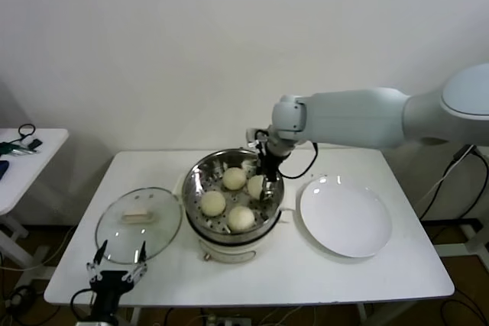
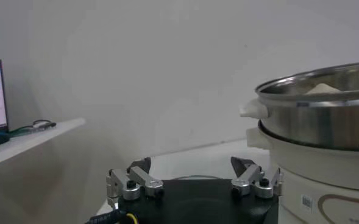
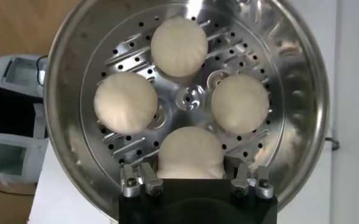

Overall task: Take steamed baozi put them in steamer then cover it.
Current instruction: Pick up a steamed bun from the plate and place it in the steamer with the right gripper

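Between right hand [image 3: 191,178] fingers, fourth baozi [image 3: 190,152]

No readable text anywhere. Only a small barcode sticker [image 2: 306,201] on the white base of the steamer [image 2: 325,122], its print too small to read.

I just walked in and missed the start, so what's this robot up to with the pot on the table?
It is loading buns into the steamer. All four steamed baozi now sit on the perforated tray, and the right tool is down inside, fingers either side of the fourth one. The white plate beside the steamer is empty. The glass cover lies on the table on the other side, not yet on, with the left tool open just in front of it.
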Tool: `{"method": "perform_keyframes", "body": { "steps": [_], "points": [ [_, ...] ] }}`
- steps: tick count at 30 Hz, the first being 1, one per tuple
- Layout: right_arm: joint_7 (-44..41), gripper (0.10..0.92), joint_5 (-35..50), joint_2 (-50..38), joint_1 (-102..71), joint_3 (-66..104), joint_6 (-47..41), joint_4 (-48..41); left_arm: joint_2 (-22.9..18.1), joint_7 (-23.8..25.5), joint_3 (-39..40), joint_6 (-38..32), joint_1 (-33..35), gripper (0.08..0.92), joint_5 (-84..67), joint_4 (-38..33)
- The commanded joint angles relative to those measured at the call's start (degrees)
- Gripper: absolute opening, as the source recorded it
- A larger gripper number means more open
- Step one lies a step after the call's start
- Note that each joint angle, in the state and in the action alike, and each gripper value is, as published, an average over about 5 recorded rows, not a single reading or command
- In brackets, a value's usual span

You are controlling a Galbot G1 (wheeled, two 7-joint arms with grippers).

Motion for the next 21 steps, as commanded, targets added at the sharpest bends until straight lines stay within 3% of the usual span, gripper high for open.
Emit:
{"method": "perform_keyframes", "body": {
  "steps": [1,8,15,21],
  "points": [
    [0.6,0.695,-0.4,2.1,-1.9,-0.9,-0.3,-1.1,0.2,-0.2,0.1,0.0,-0.1,0.823,-0.3,0.1],
    [0.8,0.707,-1.9,2.2,-2.5,-0.3,-0.7,-2.0,0.2,0.4,0.2,0.5,-0.4,0.823,-0.1,-0.2],
    [0.0,0.814,-2.1,0.9,-2.0,0.4,-0.7,-1.1,0.0,0.3,0.1,0.5,-0.7,0.823,0.1,-0.2],
    [-1.7,0.823,-2.0,-2.0,0.2,2.2,0.0,-0.1,-0.1,0.1,0.1,0.7,-0.9,0.823,0.2,-0.3]
  ]
}}
